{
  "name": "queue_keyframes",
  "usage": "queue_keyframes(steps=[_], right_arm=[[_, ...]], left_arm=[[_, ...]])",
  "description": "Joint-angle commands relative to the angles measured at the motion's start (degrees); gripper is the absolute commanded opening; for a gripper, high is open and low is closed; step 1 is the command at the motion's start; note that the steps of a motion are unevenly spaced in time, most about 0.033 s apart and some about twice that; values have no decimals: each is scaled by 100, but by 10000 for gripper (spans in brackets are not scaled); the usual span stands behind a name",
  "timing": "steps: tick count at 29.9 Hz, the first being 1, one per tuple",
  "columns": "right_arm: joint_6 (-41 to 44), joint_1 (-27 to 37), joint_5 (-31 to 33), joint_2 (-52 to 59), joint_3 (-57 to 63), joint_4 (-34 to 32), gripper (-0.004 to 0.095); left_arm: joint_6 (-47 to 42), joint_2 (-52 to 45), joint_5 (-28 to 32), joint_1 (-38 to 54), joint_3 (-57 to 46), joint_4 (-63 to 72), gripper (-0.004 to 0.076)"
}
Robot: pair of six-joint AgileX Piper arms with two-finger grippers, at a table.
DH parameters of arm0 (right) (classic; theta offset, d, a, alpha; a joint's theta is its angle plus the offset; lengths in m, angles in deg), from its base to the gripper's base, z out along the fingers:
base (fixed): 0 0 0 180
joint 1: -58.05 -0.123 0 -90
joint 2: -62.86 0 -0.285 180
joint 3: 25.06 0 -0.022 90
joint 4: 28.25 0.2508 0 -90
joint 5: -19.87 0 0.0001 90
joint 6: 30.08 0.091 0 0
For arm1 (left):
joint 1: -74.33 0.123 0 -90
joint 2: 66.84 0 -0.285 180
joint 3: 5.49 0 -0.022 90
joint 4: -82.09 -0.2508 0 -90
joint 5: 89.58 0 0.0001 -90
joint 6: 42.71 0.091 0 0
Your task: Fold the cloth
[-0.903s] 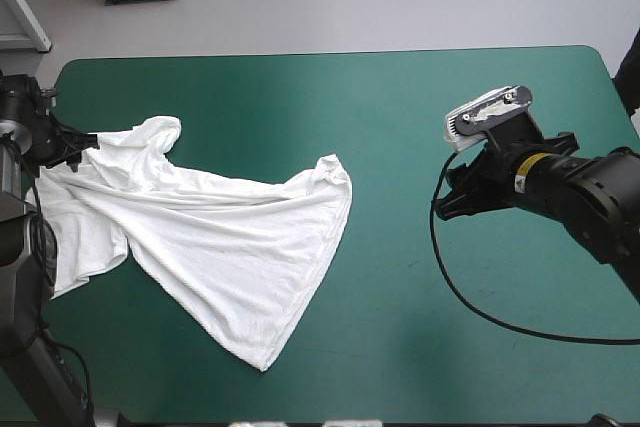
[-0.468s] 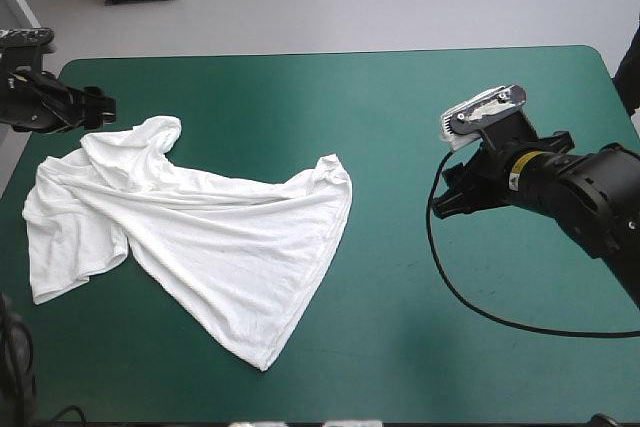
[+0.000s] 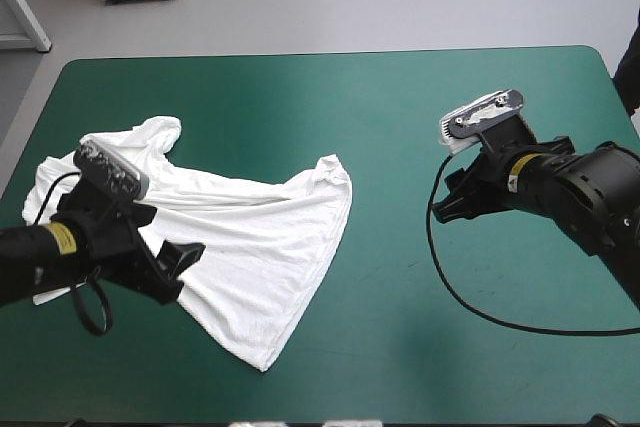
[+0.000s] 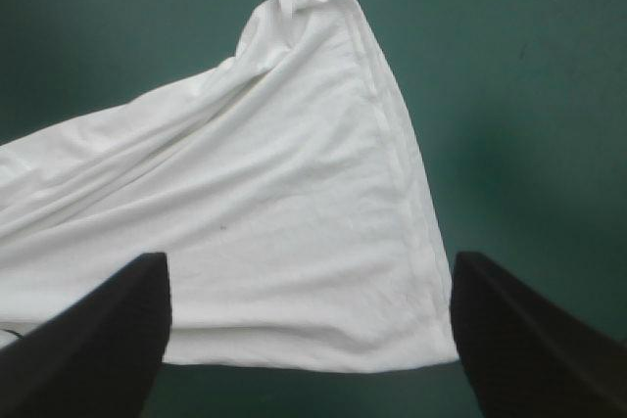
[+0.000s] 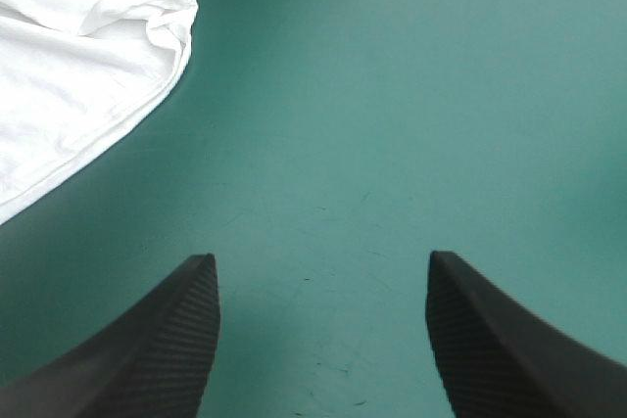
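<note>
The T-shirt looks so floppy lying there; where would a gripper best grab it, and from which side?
Probably the T-shirt's bunched corner, the one nearest the open right gripper: its folds stand up a little, giving something to pinch. Come from that gripper's side, over the bare teal-green cover, so the fingers meet only that corner.

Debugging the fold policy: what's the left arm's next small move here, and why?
Probably lower the left gripper and shut on the T-shirt edge between its open fingers: the shirt lies twisted, not flat, and the right gripper hangs open over bare teal-green cover, apart from it.
</note>
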Motion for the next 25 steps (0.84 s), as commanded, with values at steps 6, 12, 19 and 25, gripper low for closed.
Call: queue_keyframes(steps=[6,12,19,25], right_arm=[[-69,-18,-265,-67,-176,-162,577],[-69,-18,-253,-389,-176,-299,577],[-43,-18,-331,-740,-176,-328,577],[-43,-18,-419,-940,-176,-359,577]], left_arm=[[388,-382,-240,-891,-1103,307,568],[553,39,-165,-1753,-1873,-312,566],[543,792,565,-2653,-2136,-669,545],[383,1546,1194,-3436,-2187,-1062,545]])
